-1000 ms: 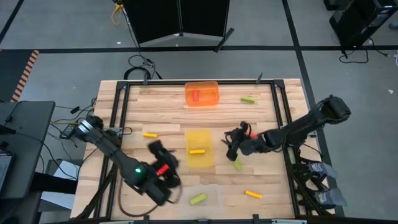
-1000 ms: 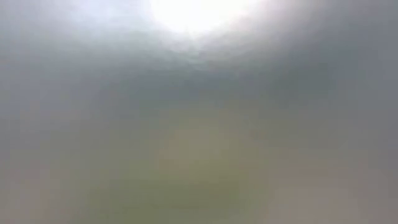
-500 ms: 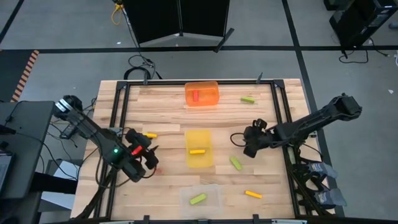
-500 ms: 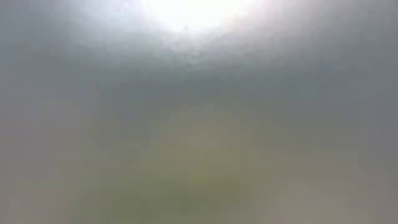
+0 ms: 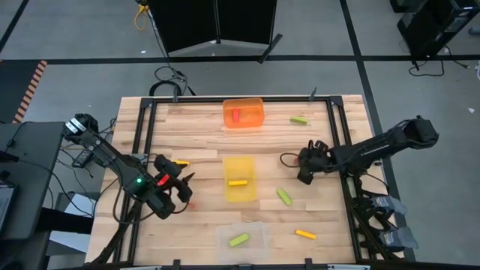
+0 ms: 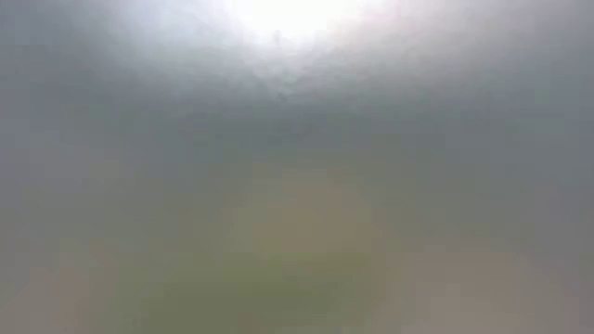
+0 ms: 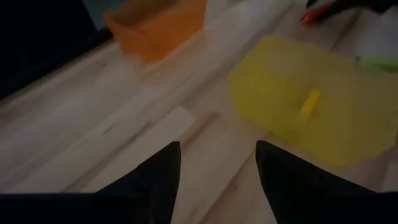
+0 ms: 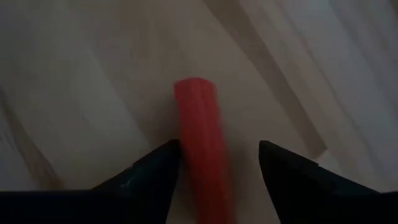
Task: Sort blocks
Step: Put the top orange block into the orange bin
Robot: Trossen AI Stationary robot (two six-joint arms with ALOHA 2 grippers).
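My right gripper hangs low over the table's right half, open. A red block lies on the wood between its fingers; in the high view the gripper hides it. My left gripper is open over the left half and holds nothing. Loose blocks lie on the wood: yellow, green, green, yellow. A red block lies in the orange tray, a yellow one in the yellow tray, a green one in the clear tray. My right gripper stands astride the red block, pointing down at the table, fingers along its length. One finger is close against the block's side; whether it touches I cannot tell. The other finger stands apart from it.
The three trays sit in a row down the table's middle. A dark metal frame runs along the table's left, right and far sides. The low view shows only a grey haze. Bare wood lies between the left gripper and the yellow tray.
My left arm has drawn back from the near middle toward the table's left edge and a little farther off. My right gripper has shifted toward the right edge, away from the green block beside the yellow tray.
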